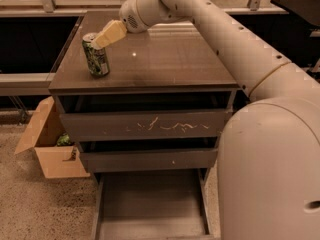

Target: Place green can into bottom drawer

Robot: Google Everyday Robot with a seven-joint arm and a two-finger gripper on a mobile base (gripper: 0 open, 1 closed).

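The green can (pixel 97 56) stands upright on the left part of the dark cabinet top (pixel 170 59). It has green and white mottled print and a silver top. My gripper (pixel 99 40), with cream-coloured ends, reaches in from the right and sits right at the can's top rim, on its upper right side. I cannot tell whether it touches the can. The bottom drawer (pixel 150 204) is pulled out at floor level, a wide shallow tray with a bare flat floor.
The top drawer (pixel 150 126) with pale scratches and the plain middle drawer (pixel 150 159) are closed. An open cardboard box (pixel 50 144) stands on the speckled floor left of the cabinet. My large white arm (pixel 270 134) fills the right side.
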